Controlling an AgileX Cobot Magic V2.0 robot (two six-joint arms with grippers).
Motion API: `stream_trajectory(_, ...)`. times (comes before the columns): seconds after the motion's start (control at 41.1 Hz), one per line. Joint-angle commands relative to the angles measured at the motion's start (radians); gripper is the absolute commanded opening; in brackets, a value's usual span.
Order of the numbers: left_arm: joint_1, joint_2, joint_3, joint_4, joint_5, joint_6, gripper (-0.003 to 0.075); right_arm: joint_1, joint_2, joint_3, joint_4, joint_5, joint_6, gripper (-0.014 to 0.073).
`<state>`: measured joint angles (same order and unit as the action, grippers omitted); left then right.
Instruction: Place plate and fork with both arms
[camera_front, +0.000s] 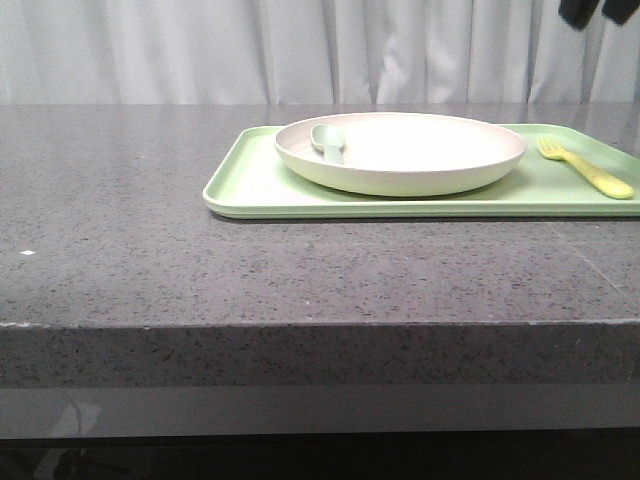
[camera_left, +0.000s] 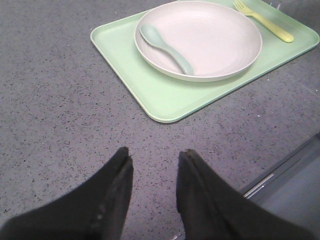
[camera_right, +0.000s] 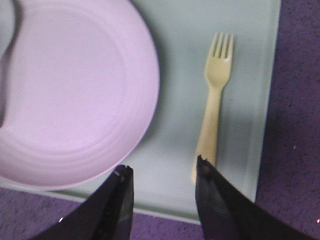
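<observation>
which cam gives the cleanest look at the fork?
Right wrist view: the fork is close and seen from above, tines and handle clear, lying on the tray beside the plate. Front view shows it small and side-on at the right edge; left wrist view shows it far off, tines partly cropped.

In the front view the light-green rectangular tray (camera_front: 260, 185) ran off the right edge, and the plate's rim hid only part of the grey-green spoon's handle (its bowl showed).

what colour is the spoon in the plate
Grey-green spoon, clearest in the left wrist view.
</observation>
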<state>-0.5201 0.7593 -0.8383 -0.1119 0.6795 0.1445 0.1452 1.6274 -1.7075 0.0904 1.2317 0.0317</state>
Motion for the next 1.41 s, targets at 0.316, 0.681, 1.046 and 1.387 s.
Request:
stream_trajectory(0.316,0.002,-0.005,-0.028,-0.015,-0.072,0.003,0.0242,0.124,-0.521,0.395,-0.02,-0.192,-0.038,0.033)
stream_trajectory(0.681,0.002,-0.005,-0.028,-0.015,-0.072,0.003,0.0242,0.124,-0.97,0.774,-0.049,-0.307,-0.038,0.033)
stream_trajectory(1.046,0.002,-0.005,-0.028,-0.015,-0.072,0.003,0.0242,0.124,-1.251,0.926,-0.072,-0.338,-0.037,0.033)
stream_trajectory(1.387,0.002,-0.005,-0.028,-0.015,-0.065,0.003,0.0058,0.124,-1.256,0.945,-0.059,-0.337,-0.032,0.0048)
